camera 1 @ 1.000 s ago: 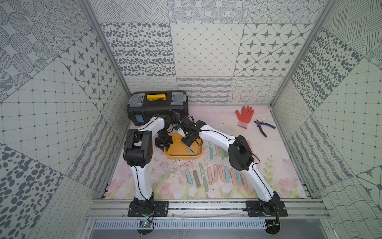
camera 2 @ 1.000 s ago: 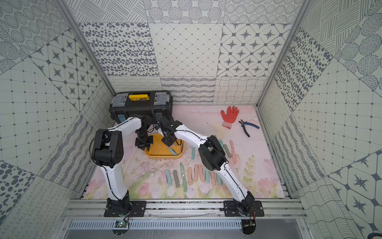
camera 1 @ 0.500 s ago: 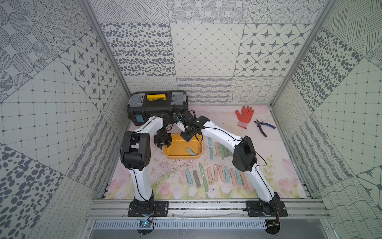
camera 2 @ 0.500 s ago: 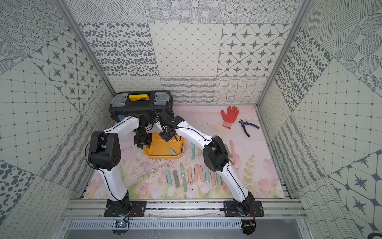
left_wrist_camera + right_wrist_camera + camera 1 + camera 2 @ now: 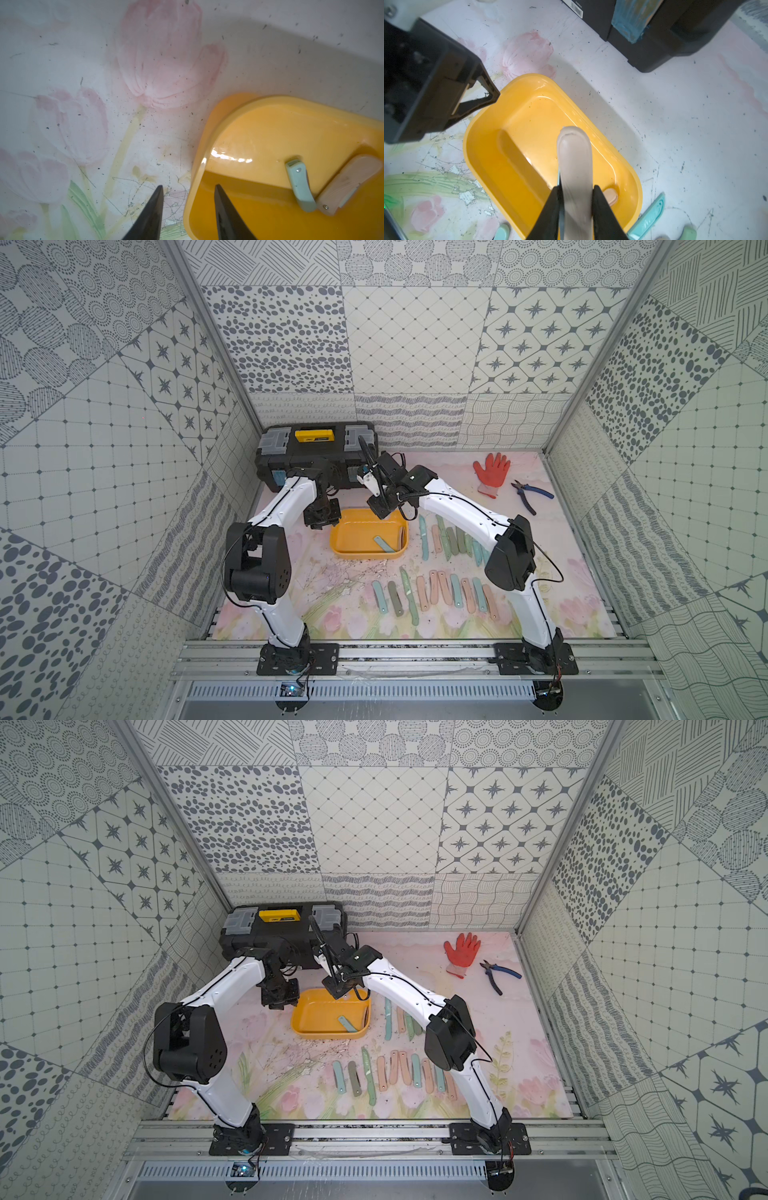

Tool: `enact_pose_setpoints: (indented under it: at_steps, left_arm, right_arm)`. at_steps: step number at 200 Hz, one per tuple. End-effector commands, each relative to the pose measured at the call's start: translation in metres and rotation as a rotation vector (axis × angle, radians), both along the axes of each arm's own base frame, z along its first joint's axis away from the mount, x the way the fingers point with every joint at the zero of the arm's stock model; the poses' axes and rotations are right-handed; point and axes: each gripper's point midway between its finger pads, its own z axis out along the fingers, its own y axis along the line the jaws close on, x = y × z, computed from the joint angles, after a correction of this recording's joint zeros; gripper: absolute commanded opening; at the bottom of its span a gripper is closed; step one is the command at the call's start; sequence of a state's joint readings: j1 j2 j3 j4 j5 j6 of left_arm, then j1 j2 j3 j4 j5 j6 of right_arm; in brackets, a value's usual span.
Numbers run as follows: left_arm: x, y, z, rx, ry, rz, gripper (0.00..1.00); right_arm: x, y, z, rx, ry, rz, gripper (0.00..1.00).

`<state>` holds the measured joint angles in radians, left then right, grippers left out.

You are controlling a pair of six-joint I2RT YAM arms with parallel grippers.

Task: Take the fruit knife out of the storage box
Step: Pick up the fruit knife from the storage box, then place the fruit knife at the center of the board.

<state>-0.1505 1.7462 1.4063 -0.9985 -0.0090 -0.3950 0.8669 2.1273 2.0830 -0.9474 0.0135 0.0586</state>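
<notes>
The right jaws clamp a folded beige fruit knife (image 5: 574,158), held above the inside of the yellow storage box (image 5: 483,128). The left jaws stand narrowly apart and empty, one side over the box's corner, the other over the flowered bench (image 5: 83,62). A pale teal knife (image 5: 301,187) and another beige knife (image 5: 349,182) lie in the box. The black toolbox (image 5: 654,41) bears a barcode sticker (image 5: 577,9), its digits unreadable. The left arm (image 5: 286,502) and right arm (image 5: 461,510) bend at the elbow, wrists pointing down.
</notes>
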Motion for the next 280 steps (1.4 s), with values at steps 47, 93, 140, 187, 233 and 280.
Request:
enact_pose_setpoints:
  at_steps: [47,93,140,187,233,280]
  left_arm:
    - [0.006,-0.004,0.015,-0.041,-0.076,0.024,0.40]
    - [0.006,-0.007,0.016,-0.062,-0.079,0.025,0.40]
    - [0.006,-0.008,0.015,-0.071,-0.072,0.026,0.40]
    - [0.005,-0.007,0.013,-0.065,-0.064,0.027,0.40]
    - [0.005,-0.007,0.013,-0.062,-0.066,0.024,0.40]
    - [0.005,-0.007,0.011,-0.061,-0.058,0.025,0.40]
  right_arm:
    - [-0.043,-0.100,0.014,0.055,0.033,-0.340,0.26]
    - [-0.081,-0.187,-0.024,0.041,0.079,-0.534,0.26]
    - [-0.090,-0.208,-0.044,0.044,0.114,-0.582,0.26]
    - [-0.069,-0.168,-0.063,0.099,0.171,-0.523,0.26]
    - [-0.036,-0.132,-0.098,0.124,0.226,-0.520,0.26]
    - [-0.016,-0.113,-0.122,0.142,0.284,-0.523,0.25]
